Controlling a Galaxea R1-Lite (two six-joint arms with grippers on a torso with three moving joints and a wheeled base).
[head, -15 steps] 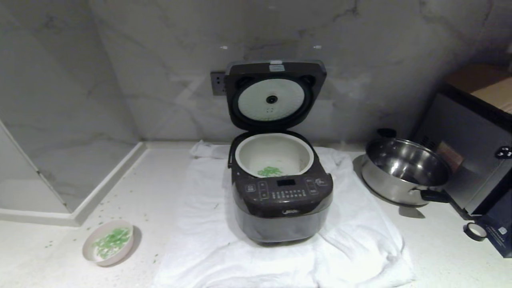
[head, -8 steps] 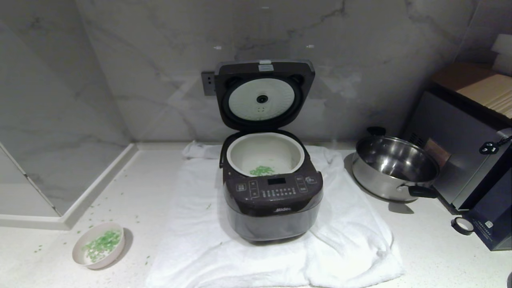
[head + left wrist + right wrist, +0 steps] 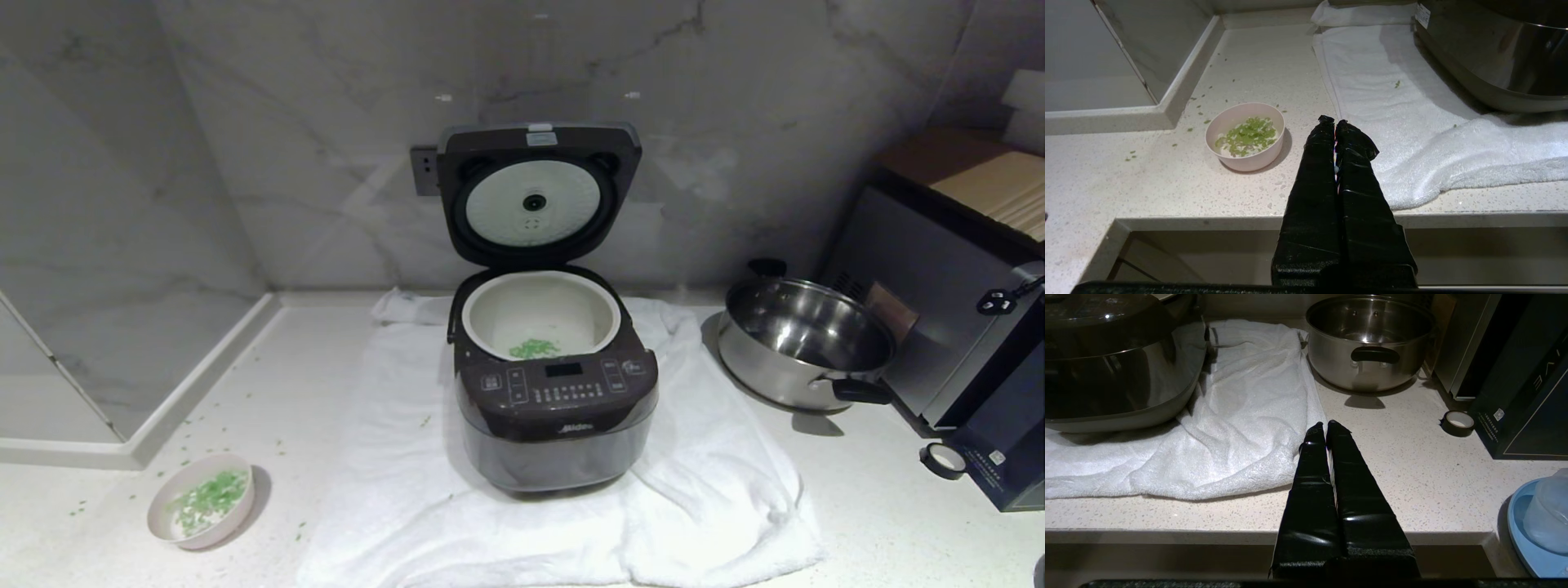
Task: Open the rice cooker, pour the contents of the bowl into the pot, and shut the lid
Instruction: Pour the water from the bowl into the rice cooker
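Bowl [image 3: 201, 501] holding contents [image 3: 207, 499], pot [image 3: 540, 314] partly filled

My left tool [image 3: 1335, 122] and my right tool [image 3: 1326, 425] are both wrapped in glossy black. The rice cooker [image 3: 557, 408] is dark brown-grey, with a shiny lower body and pale markings on its front panel. Its lid [image 3: 539, 192] is the same dark brown, with a white-silver round plate inside. The pot [image 3: 540, 314] is cream-white, and the contents [image 3: 535, 349] in it are bright green. The bowl [image 3: 200, 500] is pale pink outside, white inside, also holding green bits. The counter [image 3: 898, 506] is off-white with fine speckles. The towel [image 3: 392, 490] is plain white. The wall [image 3: 326, 122] is grey marble with darker veins. The pan [image 3: 804, 343] is shiny steel with black handles.
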